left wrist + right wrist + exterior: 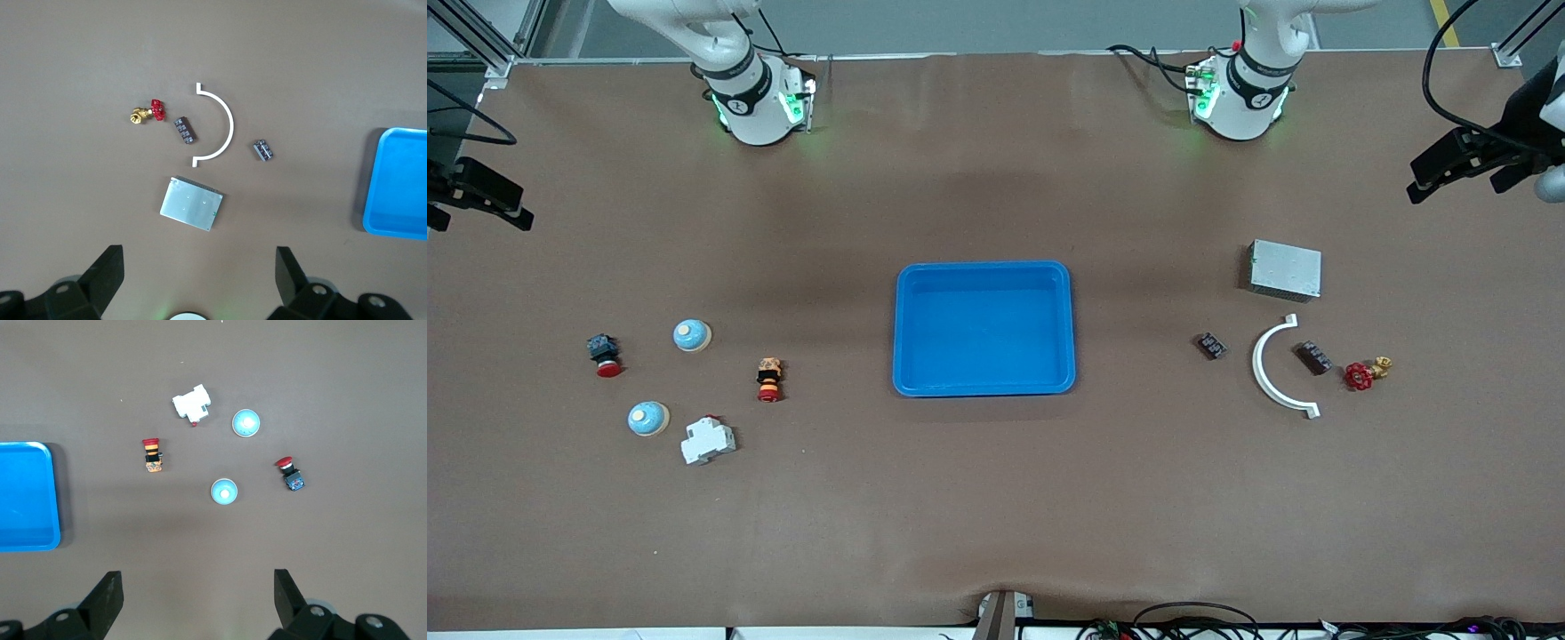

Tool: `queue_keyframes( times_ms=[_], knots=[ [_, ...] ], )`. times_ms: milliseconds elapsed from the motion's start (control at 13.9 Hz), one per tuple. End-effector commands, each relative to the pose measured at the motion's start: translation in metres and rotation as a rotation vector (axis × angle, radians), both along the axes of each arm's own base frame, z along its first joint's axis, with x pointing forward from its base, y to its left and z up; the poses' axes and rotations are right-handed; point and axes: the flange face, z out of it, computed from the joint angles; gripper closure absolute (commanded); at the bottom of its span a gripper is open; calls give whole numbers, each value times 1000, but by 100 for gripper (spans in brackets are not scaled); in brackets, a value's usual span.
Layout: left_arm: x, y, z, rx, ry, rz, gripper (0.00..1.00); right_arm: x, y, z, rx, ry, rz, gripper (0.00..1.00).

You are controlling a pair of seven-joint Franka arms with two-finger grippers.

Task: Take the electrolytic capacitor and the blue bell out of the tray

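Observation:
Two small dark capacitors [1211,345] [1314,357] lie toward the left arm's end of the table, one on each side of a white arc; the left wrist view shows them too [263,150] [185,130]. Two pale blue bells [692,335] [648,418] sit toward the right arm's end and appear in the right wrist view [224,491] [245,423]. The left gripper [198,253] hangs high above the table near its base, open and empty. The right gripper [197,576] hangs likewise, open and empty. Both grippers appear in the front view.
A blue tray [984,271] stands mid-table. By the capacitors are a white arc [1280,369], a metal box [1284,269] and a red-handled valve [1365,373]. By the bells are two red push-buttons [605,354] [769,380] and a white breaker [708,440].

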Motion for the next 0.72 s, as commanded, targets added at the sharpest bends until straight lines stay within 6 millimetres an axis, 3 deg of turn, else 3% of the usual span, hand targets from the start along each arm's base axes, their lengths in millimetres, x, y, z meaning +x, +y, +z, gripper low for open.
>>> queue_keyframes(
  times_ms=[0, 289, 649],
  knots=[
    [-13, -3, 7, -19, 0, -47, 0, 3, -12, 7, 17, -9, -31, 0],
    [-22, -16, 10, -38, 25, -74, 0, 3, -4, 13, 14, -18, -18, 0],
    [-26, -13, 10, -26, 48, -52, 0, -2, 3, 0, 20, 61, 0, 0]
  ],
)
